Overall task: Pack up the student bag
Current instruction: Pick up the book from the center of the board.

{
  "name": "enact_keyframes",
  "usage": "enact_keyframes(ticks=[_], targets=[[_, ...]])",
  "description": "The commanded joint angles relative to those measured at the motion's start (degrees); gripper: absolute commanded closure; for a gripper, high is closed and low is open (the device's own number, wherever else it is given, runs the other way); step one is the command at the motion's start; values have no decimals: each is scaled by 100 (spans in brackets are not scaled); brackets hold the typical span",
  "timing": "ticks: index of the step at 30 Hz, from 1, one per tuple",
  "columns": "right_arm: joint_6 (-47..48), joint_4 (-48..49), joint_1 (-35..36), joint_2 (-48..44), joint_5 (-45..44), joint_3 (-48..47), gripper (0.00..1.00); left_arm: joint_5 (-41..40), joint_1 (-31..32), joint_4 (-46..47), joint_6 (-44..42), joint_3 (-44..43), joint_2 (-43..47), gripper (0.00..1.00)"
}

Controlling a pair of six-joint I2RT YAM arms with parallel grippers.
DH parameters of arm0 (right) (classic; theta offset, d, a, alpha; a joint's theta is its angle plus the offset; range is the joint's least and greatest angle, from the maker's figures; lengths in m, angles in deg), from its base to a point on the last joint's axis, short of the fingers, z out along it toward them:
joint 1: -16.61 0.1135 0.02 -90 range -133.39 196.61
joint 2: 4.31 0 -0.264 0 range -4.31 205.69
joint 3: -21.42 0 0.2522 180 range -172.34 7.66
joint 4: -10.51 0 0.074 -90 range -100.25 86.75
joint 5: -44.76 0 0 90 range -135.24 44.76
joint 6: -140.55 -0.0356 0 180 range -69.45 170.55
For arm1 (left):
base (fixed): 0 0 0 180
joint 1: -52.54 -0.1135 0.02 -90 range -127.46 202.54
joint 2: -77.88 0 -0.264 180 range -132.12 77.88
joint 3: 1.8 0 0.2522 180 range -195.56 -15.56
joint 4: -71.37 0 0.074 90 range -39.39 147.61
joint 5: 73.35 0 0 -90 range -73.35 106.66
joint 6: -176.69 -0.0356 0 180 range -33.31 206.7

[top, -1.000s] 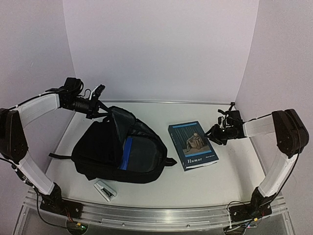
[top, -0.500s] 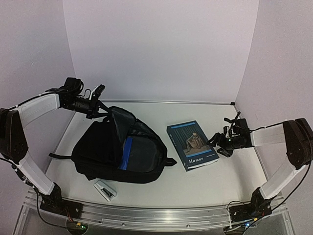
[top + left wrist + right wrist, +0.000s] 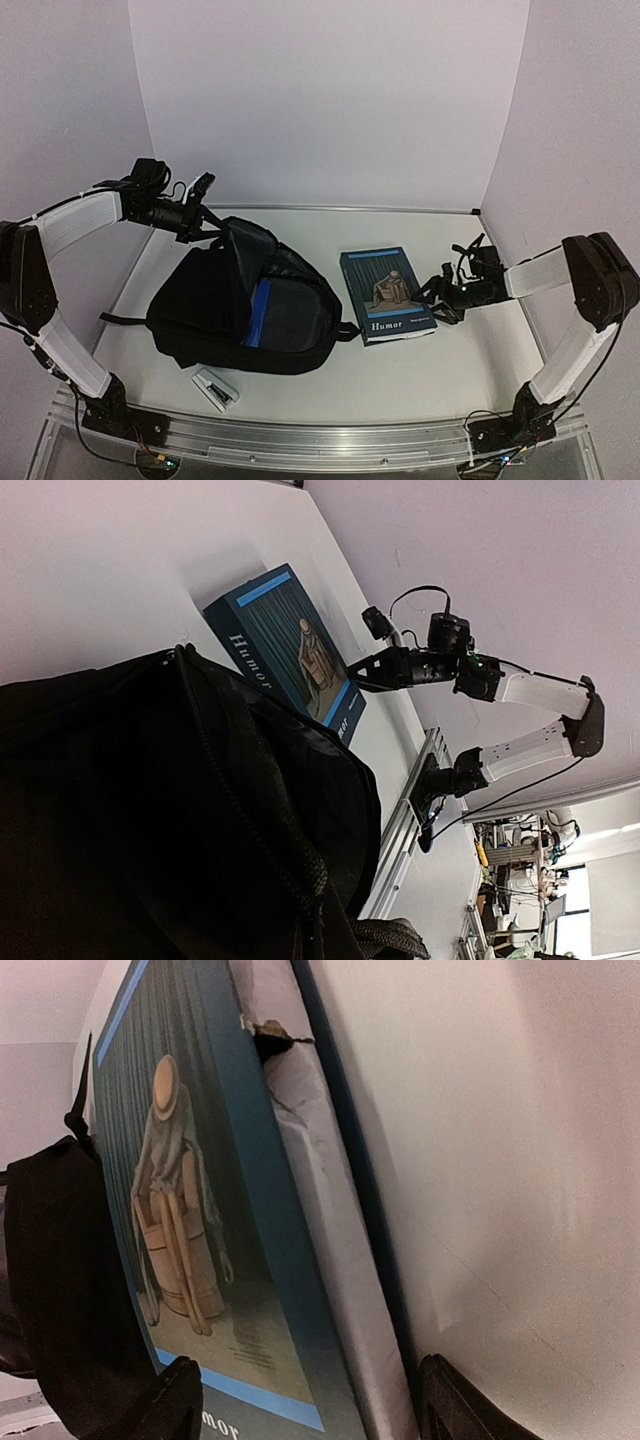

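The student bag, a large black backpack with a blue strip inside, lies open at the table's left middle. My left gripper is shut on the bag's top rim and holds the opening up. Black fabric and webbing of the bag fill the lower left of the left wrist view, where the fingers are hidden. A blue book titled "Humor" lies flat just right of the bag. My right gripper is low at the book's right edge. In the right wrist view that gripper is open, with the book's page edge between its fingers.
A small white and black item lies on the table in front of the bag. A black strap trails left from the bag. White walls close in the back and both sides, and a metal rail runs along the front edge.
My right gripper has opened, dropped lower and moved left to the book's right edge. The book has slid slightly left toward the bag. The left arm and bag have not moved.
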Motion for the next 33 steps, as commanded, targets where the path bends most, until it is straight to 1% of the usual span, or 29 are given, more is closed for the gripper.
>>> enact_keyframes(ticks=[1,3,9,16,23,29,31,33], targets=[[130,218,-13,291,250,-308,28,133,-47,183,-27,-15,236,100],[78,330,-13,458,350,-396,30,135,-45,180,-27,-10,237,100],[-106,681,-10,933,830,-586,40,131,-45,185,-27,-12,223,100],[-29,752,127,1217,1495,-735,41,148,-42,185,-22,-33,163,100],[-132,823,372,1467,1655,-982,42,158,-41,185,-18,-39,123,100],[-386,1066,560,1558,1622,-1125,55,158,-44,191,-18,-43,119,100],[-456,1111,642,1556,1616,-1181,62,157,-41,193,-18,-40,130,100],[-513,1136,687,1483,1567,-1204,74,148,-40,189,-18,-38,137,100]])
